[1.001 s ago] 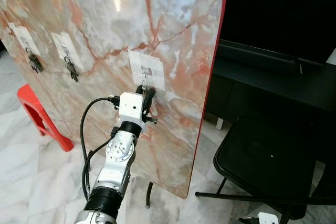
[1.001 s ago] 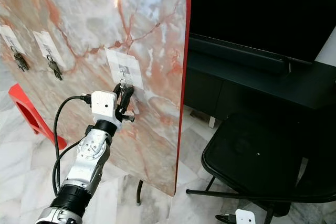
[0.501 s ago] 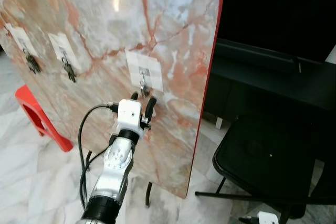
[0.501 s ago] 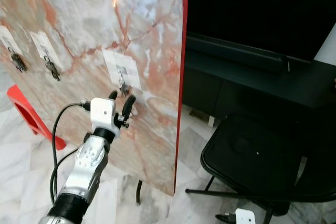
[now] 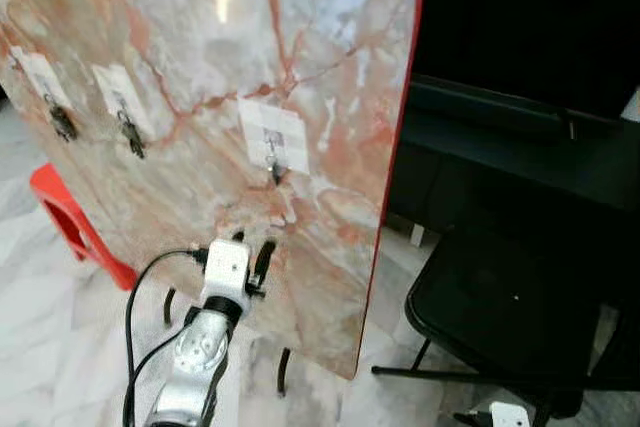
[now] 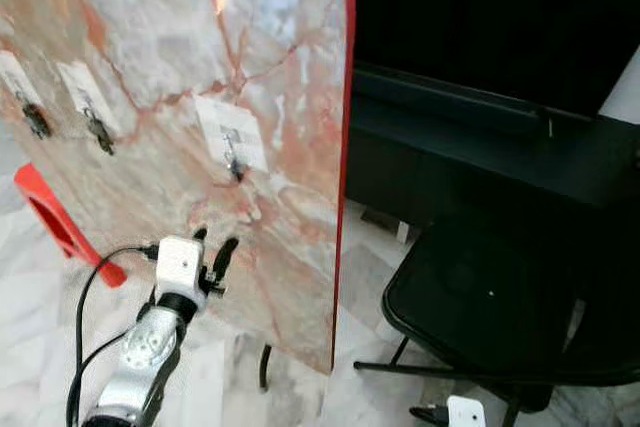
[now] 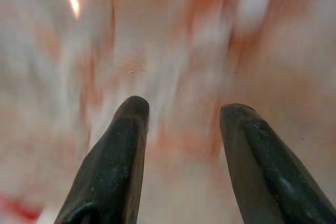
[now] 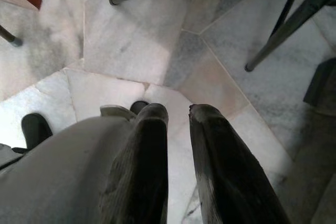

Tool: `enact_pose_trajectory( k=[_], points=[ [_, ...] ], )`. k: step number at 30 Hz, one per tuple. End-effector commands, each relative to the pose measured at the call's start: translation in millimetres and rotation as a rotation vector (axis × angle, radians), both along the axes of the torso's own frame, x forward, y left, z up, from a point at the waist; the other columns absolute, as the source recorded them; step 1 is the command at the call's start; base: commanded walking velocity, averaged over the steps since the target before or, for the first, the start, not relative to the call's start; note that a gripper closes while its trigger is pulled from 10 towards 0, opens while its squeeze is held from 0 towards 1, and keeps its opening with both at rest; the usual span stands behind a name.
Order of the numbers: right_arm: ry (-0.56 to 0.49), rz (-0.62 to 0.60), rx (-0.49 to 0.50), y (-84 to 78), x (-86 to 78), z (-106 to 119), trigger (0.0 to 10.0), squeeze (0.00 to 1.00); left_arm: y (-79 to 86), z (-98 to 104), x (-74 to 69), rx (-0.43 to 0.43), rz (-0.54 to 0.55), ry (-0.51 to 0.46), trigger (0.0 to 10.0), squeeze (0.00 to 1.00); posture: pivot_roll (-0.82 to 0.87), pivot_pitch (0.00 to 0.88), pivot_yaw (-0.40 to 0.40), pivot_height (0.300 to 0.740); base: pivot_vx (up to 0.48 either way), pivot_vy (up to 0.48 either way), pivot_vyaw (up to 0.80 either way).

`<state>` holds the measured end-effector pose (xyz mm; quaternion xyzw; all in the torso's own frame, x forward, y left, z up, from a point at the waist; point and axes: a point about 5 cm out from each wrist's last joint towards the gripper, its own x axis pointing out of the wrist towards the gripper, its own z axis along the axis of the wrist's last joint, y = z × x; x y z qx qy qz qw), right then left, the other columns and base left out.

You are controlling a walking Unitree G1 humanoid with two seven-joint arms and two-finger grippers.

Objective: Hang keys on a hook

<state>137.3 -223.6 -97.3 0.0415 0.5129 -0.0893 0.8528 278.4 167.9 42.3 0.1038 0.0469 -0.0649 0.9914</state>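
A marble board with a red rim stands tilted before me and carries three white hook labels. Dark keys hang on the two left hooks. A small key set hangs on the third hook, under its label. Well below that hook, close to the board, my left gripper is open and holds nothing. The left wrist view has its two black fingers spread before blurred marble. My right gripper hangs idle over the floor, its fingers close together.
A black folding chair stands to the right of the board. Behind it runs a low black cabinet. A red stool sits on the marble floor at the left, and the board's legs stand below the left arm.
My left gripper has come down and away from the third hook, opening and leaving the key set hanging there. The board shifted slightly.
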Motion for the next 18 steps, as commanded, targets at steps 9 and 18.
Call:
enact_pose_trajectory(
  k=[9,18],
  points=[
    [-0.002,-0.015,0.001,2.9,1.1,-0.3,10.0,0.00,54.5,-83.5,-55.1,0.219,0.198,0.474,10.0,0.00,-0.06,0.000,0.033,0.709,0.000,0.000,0.00],
    [0.000,0.004,-0.005,1.6,1.3,0.1,10.0,0.00,62.4,-128.3,-122.4,0.168,0.344,0.832,10.0,0.00,-0.06,0.000,0.027,0.709,0.000,0.000,0.00]
  ],
)
